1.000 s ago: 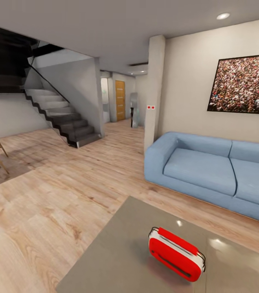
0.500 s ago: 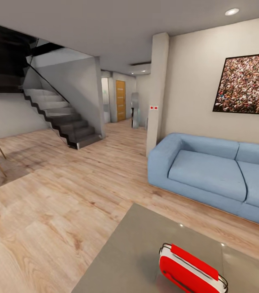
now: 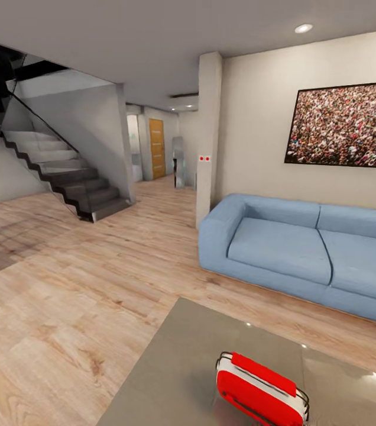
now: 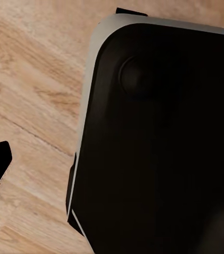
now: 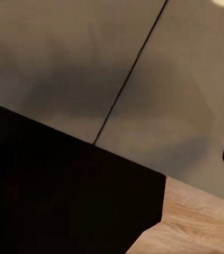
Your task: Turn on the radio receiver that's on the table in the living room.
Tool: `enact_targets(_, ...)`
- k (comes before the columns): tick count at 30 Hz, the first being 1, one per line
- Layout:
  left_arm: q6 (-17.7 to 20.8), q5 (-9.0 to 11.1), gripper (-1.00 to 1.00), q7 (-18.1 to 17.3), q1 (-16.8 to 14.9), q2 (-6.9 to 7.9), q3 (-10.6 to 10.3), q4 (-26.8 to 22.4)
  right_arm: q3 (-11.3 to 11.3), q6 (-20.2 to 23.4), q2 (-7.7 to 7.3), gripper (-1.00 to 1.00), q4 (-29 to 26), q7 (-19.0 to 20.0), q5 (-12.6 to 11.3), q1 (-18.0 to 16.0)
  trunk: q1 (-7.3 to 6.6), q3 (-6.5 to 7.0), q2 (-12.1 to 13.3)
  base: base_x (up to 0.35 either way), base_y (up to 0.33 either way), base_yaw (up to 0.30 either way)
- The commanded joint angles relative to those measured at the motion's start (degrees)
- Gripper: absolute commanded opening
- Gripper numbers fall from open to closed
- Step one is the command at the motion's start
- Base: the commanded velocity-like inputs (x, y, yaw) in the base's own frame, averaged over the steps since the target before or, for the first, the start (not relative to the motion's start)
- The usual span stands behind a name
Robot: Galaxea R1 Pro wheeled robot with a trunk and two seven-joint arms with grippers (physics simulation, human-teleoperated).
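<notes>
Radio receiver (image 3: pixel 261 391) upright on table (image 3: pixel 170 378), long axis slanting toward sofa (image 3: pixel 306 251) (jaws' state unreadable).

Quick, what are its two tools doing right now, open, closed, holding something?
Left tool: cannot be told from these pictures.
Right tool: cannot be told either.

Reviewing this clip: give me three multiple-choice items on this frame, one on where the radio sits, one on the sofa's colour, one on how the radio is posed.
1. Where is the radio?
A. on the floor
B. on the table
C. on the stairs

2. What colour is the sofa?
A. blue
B. green
C. brown

3. How does the radio stand?
A. on its side
B. upside down
C. upright, handle on top

Answers: 1 B, it rests on the glossy grey top; 2 A, the cushions and arms are light blue; 3 C, the thick red handle runs along its top.
</notes>
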Motion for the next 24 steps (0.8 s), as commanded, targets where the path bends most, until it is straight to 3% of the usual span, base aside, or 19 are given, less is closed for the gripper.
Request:
enact_targets(1, 0.00, 0.00, 1.00, 0.00, 0.02, -0.01, 0.00, 0.00, 0.00, 0.01, 0.00, 1.00, 0.00, 0.00, 0.00, 0.00, 0.00, 0.04, 0.00, 0.000, 0.000, -0.251)
enact_targets(24, 0.00, -0.08, 1.00, 0.00, 0.00, -0.07, 0.00, 0.00, 0.00, 0.04, -0.18, 1.00, 0.00, 0.12, 0.00, 0.00, 0.00, 0.21, 0.00, 0.000, 0.000, -0.263)
